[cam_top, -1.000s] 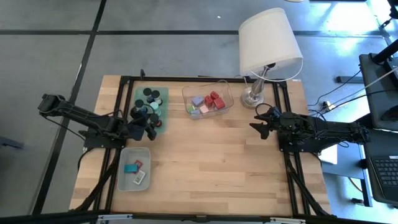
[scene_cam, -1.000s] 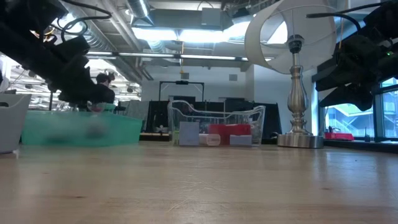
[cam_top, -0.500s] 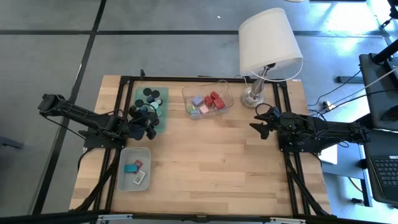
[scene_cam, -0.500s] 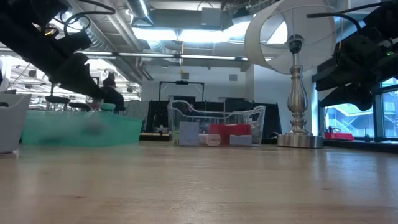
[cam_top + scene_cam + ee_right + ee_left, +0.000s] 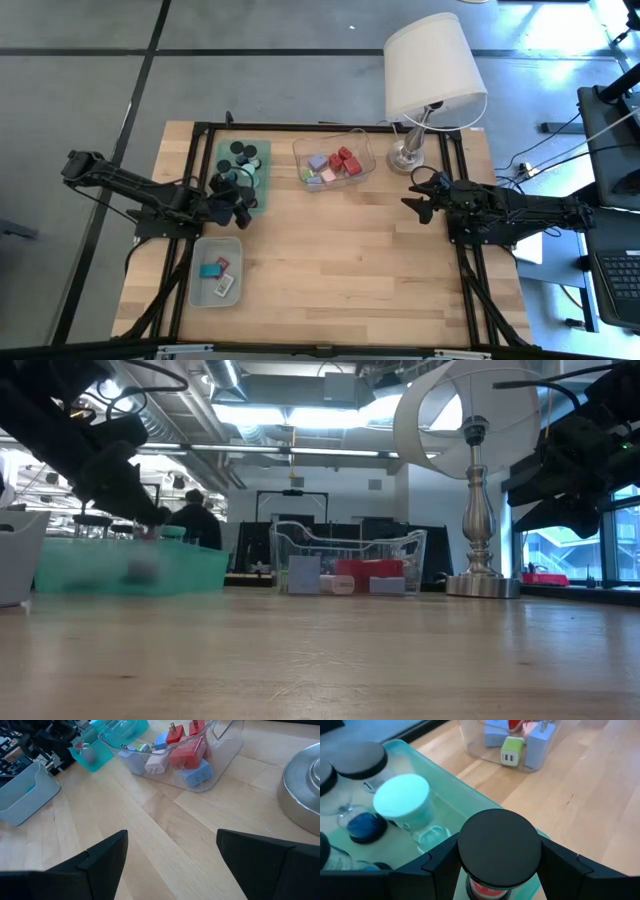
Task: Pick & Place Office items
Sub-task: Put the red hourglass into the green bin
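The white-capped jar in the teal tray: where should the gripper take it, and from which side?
Grip the white-capped jar across its round cap, coming straight down from above. It stands upright, and black-capped jars crowd it inside the teal tray, so a side approach looks blocked. The left gripper already holds a black-capped jar.

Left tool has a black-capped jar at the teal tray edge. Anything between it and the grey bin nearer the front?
Nothing visible. The left tool grips the black-capped jar over the teal tray rim. The grey bin sits apart from that tray with only bare wooden table between. The right tool waits open, well off that path.
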